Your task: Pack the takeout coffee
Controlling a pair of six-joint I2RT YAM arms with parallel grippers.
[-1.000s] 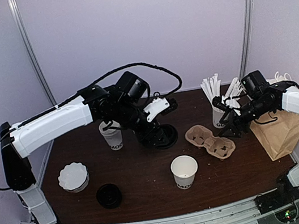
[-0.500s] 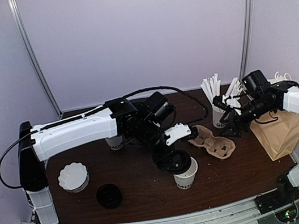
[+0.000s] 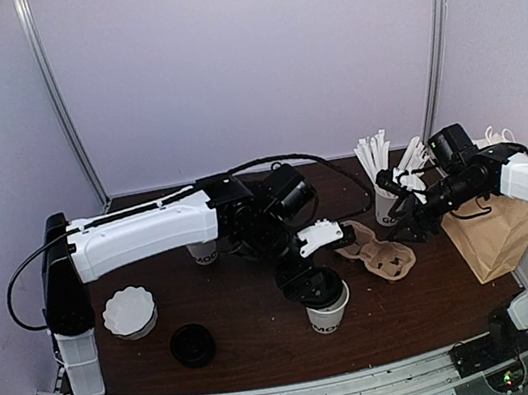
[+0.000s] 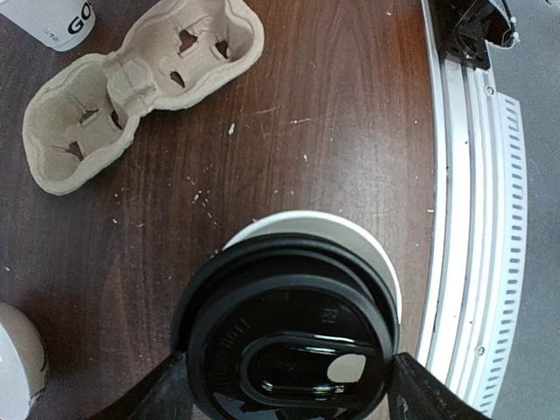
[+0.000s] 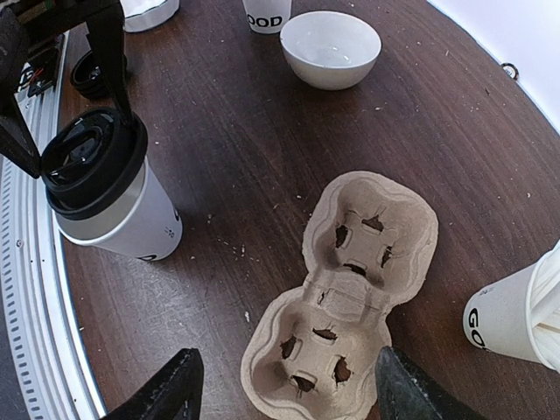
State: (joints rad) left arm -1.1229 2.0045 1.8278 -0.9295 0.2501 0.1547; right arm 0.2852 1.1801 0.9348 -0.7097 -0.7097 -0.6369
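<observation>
Your left pincer (image 4: 289, 385) clamps the black lid (image 4: 289, 332) on the takeout coffee (image 5: 140, 223) — white, black-lettered — your right pincer (image 5: 289, 389) gapes.

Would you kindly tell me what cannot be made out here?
- Top view: the left arm blocks the black lid and the white cup's rim.
- Left wrist view: the lid hides the cup's contents and its seating.
- Right wrist view: the frame edge cuts off the stick cup.

1. My left gripper (image 3: 309, 285) swings from beside the back cup (image 3: 203, 254) to above the front white cup (image 3: 329, 316).
2. The black lid (image 4: 289, 350) it clamps now sits on that cup's mouth, which stood open a second ago.
</observation>
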